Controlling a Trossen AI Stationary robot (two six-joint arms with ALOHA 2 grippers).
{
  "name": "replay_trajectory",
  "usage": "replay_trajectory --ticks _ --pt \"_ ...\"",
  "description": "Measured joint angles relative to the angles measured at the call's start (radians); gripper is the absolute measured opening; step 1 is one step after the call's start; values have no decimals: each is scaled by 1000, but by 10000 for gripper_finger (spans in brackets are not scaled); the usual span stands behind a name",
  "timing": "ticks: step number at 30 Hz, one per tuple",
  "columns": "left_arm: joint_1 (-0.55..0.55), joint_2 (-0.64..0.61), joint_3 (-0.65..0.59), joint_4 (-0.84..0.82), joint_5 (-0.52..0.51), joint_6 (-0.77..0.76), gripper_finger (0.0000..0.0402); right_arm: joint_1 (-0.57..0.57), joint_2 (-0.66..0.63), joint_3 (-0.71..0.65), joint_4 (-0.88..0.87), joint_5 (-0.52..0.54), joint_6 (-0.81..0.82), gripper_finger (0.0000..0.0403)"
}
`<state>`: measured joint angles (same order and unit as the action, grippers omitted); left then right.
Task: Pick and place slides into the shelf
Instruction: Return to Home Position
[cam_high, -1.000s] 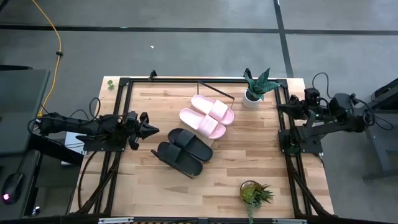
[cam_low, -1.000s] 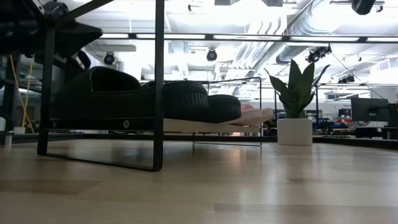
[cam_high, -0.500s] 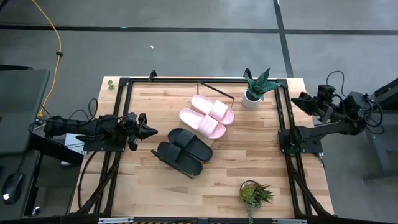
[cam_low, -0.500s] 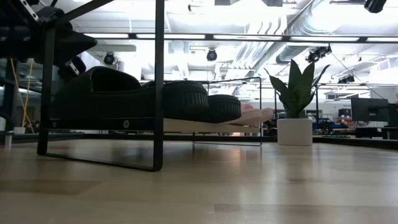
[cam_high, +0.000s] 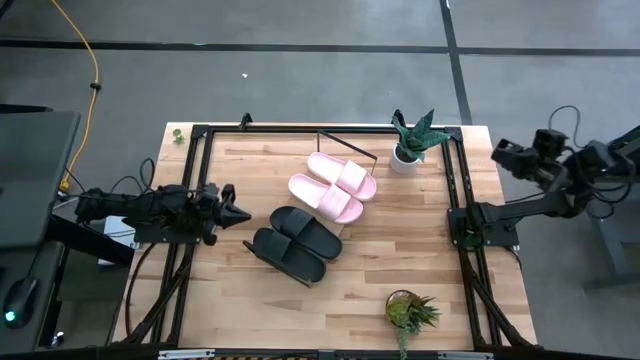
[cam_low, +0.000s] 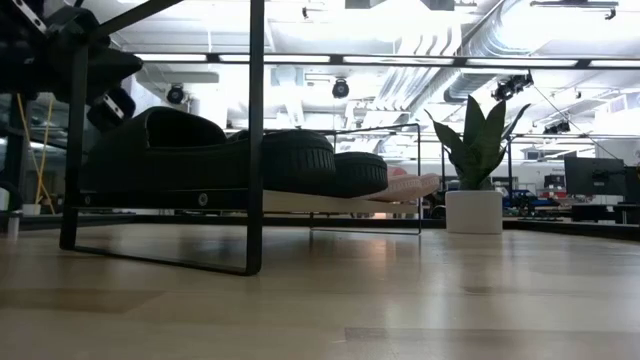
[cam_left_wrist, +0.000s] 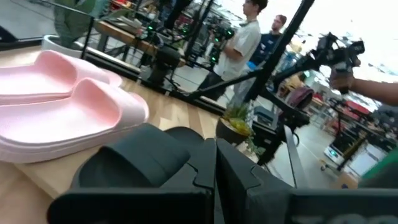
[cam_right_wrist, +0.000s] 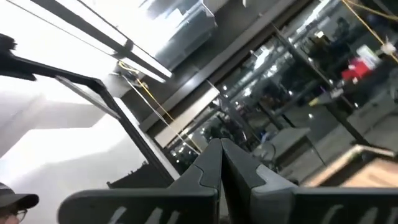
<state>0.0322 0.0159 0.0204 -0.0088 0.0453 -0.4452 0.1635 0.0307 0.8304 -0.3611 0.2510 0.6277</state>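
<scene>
My left end effector (cam_high: 240, 213) is closed and empty, black slides (cam_high: 297, 243) just beyond its tip, pink slides (cam_high: 333, 187) past them, all four on the shelf (cam_low: 320, 204); my right end effector (cam_high: 503, 153), closed too, hangs off the tabletop (cam_high: 400, 262), well apart from them

The wooden counter (cam_high: 400, 270) carries the shelf (cam_low: 310, 203), set slantwise near its middle. A white-potted plant (cam_high: 408, 150) stands near one edge and a second potted plant (cam_high: 408, 310) near the opposite edge. On the shelf's board lie two black slides (cam_high: 297, 243) and, just beside them, two pink slides (cam_high: 335, 186).
</scene>
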Motion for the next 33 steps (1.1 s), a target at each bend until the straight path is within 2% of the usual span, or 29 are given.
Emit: replay_trajectory --ticks 8,16,21,33 --pt "0 40 0 1 0 56 0 0 0 68 0 -138 -142 0" --pt "0 41 0 2 0 47 0 0 -26 -36 -35 -158 -266 0" --pt "0 41 0 3 -5 46 0 0 -26 -166 70 -140 -324 0" --pt "0 41 0 2 -5 47 1 0 -27 -493 508 -136 -351 0"
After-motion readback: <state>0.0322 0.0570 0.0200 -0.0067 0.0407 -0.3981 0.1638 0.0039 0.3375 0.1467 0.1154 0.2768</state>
